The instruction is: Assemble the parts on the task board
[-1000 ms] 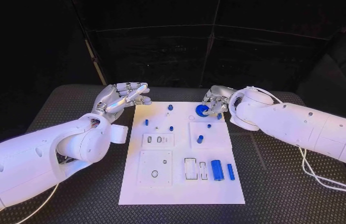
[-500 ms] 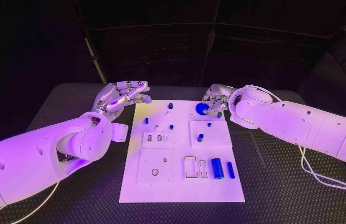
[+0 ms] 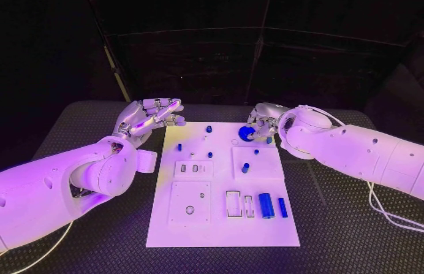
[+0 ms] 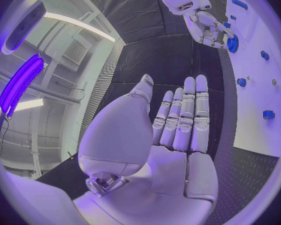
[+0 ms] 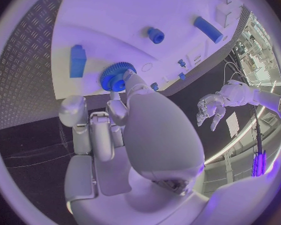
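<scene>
A blue gear [image 3: 247, 132] is pinched by the right hand [image 3: 262, 124] over the board's [image 3: 221, 225] far edge; the left hand [image 3: 148, 118] is held flat, holding nothing.

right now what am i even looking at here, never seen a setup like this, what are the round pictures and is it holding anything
This is a two-armed robot at a black table. The square picture looks down from its head; each round picture comes from a camera at a wrist, behind that arm's own hand. In the middle lies a white task board with small blue parts on it, such as a blue cylinder. The right hand has its fingers on a blue gear at the board's far end. The left hand is beside the board, fingers straight, holding nothing.
</scene>
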